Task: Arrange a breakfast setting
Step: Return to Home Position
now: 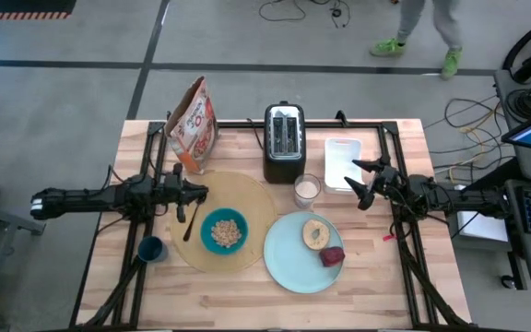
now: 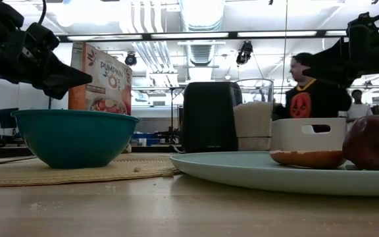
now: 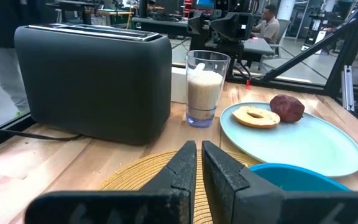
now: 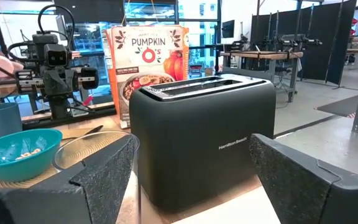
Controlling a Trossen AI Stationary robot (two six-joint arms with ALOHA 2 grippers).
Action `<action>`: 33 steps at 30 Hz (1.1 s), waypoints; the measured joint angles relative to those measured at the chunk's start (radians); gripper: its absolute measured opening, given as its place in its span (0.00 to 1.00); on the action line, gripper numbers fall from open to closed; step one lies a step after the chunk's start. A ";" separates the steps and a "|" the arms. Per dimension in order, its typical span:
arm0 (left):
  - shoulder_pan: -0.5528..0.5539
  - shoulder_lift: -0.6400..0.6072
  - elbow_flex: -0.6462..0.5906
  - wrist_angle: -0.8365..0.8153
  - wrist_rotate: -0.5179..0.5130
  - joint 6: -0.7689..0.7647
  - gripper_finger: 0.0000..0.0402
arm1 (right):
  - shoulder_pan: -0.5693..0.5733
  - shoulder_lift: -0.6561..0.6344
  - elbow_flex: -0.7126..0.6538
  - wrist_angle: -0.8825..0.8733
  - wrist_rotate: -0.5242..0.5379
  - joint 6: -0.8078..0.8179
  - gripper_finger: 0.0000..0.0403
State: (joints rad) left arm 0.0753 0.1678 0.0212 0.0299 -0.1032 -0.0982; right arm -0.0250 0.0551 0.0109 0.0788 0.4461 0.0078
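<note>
left pincer (image 1: 200,193) clenched, empty — above rim of placemat (image 1: 250,192) | right pincer (image 1: 362,182) released — at edge of white tray (image 1: 342,152)

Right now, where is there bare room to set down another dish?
Bare wood lies right of the plate, and along the table edge farthest from the toaster. It is crowded between toaster, glass and white tray.

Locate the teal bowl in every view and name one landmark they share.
High view: teal bowl on the tan placemat, left of the pale-blue plate.
Low view: bowl at left, on the mat.
Left wrist view: its rim only, beside the plate.
Right wrist view: bowl beside the dark blue cup.
Landmark: black toaster, in all four.
</note>
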 joint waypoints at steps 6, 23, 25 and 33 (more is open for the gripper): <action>0.000 0.001 0.000 0.000 0.000 0.000 0.02 | 0.000 0.000 0.000 0.000 0.000 0.000 0.76; 0.000 0.002 0.000 0.000 0.000 0.000 0.02 | 0.000 0.000 0.000 0.000 0.000 0.000 0.78; 0.000 0.002 0.000 0.000 0.000 0.000 0.02 | 0.000 0.000 0.000 0.000 0.000 0.000 0.78; 0.000 0.002 0.000 0.000 0.000 0.000 0.02 | 0.000 0.000 0.000 0.000 0.000 0.000 0.78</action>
State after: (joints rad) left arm 0.0753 0.1699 0.0212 0.0296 -0.1028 -0.0982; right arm -0.0248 0.0551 0.0105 0.0788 0.4461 0.0078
